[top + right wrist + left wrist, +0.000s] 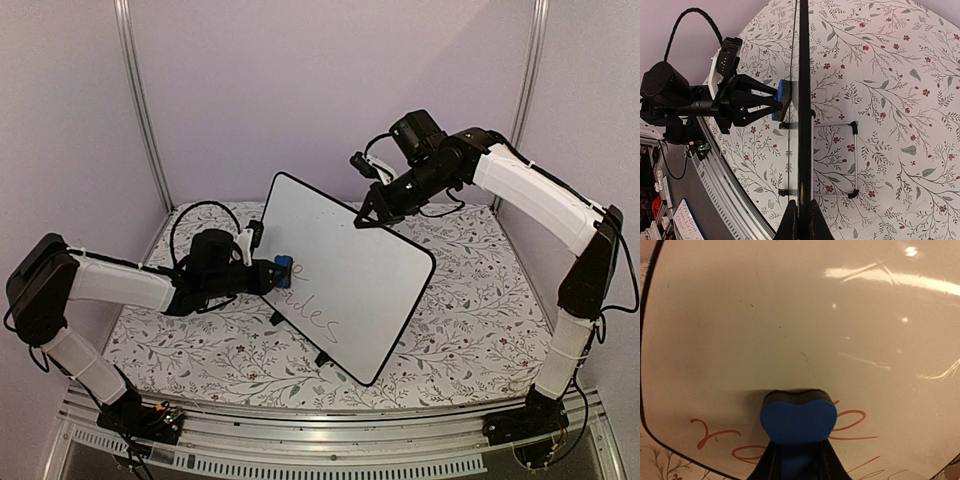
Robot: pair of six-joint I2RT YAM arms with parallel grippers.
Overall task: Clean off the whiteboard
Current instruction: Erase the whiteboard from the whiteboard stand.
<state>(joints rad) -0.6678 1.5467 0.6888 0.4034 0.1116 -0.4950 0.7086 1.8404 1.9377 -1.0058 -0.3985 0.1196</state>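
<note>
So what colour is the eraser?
Blue. The eraser shows best in the left wrist view.

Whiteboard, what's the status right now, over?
Left hand shut on eraser, pressed to whiteboard. Right hand shut on its upper edge. Writing on lower part, unwiped. Nothing blocking the eraser.

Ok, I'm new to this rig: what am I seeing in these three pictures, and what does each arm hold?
Two robot arms work over a flowered cloth. The top picture looks down from above and behind them; the other two come from a camera on each wrist. The right gripper clamps the upper edge of the whiteboard, which stands tilted. The left gripper holds a blue eraser against the board's face, beside writing not yet wiped.
</note>
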